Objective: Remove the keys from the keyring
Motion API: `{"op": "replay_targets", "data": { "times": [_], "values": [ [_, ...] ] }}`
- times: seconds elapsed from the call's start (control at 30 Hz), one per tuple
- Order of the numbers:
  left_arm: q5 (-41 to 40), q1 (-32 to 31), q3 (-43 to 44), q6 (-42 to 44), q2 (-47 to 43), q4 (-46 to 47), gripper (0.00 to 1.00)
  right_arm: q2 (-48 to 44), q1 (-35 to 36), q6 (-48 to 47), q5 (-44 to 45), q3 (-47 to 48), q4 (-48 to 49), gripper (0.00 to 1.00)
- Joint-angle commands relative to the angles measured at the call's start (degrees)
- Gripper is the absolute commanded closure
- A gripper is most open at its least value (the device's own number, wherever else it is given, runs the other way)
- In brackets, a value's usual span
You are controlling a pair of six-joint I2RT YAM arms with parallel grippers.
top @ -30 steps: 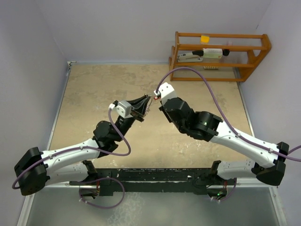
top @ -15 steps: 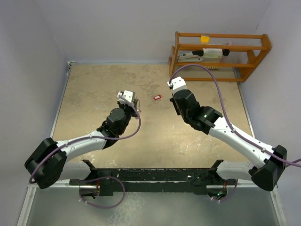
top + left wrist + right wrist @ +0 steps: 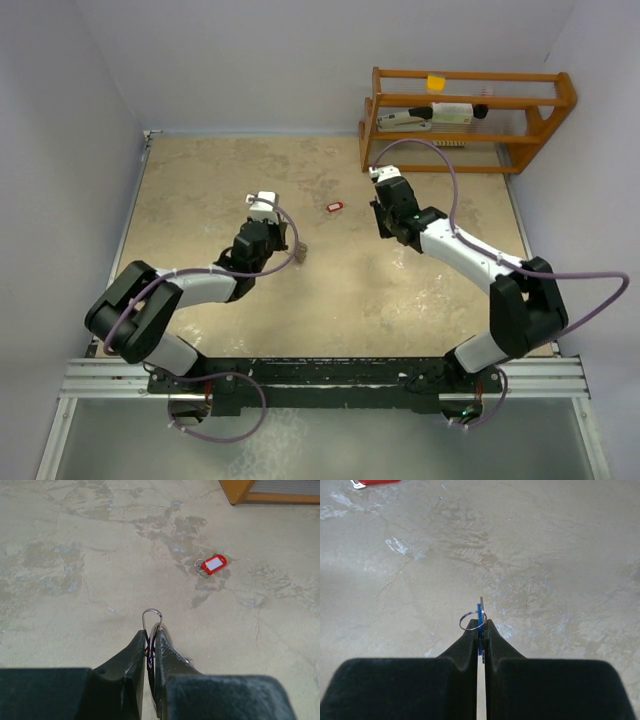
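The left hand (image 3: 151, 639) is clenched on the thin silver wire keyring (image 3: 152, 616), whose loop pokes out past its fingertips. Farther right, a red plastic key tag (image 3: 215, 563) lies flat on the mottled beige desk (image 3: 200, 180). Right again, the right hand (image 3: 480, 626) is clenched on a blue-headed silver key (image 3: 479, 614) carrying a small wire ring (image 3: 467, 622).

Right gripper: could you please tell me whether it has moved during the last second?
Yes. In the top view the right gripper has drawn back to the right, ending nearer the wooden rack.
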Motion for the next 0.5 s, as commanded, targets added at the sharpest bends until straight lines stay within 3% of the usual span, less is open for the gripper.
{"op": "replay_targets", "data": {
  "times": [0.0, 0.47],
  "values": [
    [4.0, 2.7, 0.0, -4.2, 2.2, 7.7, 1.0, 3.2, -1.8, 2.2, -2.6, 0.2, 5.1, 1.0],
    [8.0, 6.9, 2.5, -5.8, 17.5, 15.6, 1.0, 14.3, -4.9, 4.0, -6.4, 1.8, 7.7, 1.0]
  ]
}}
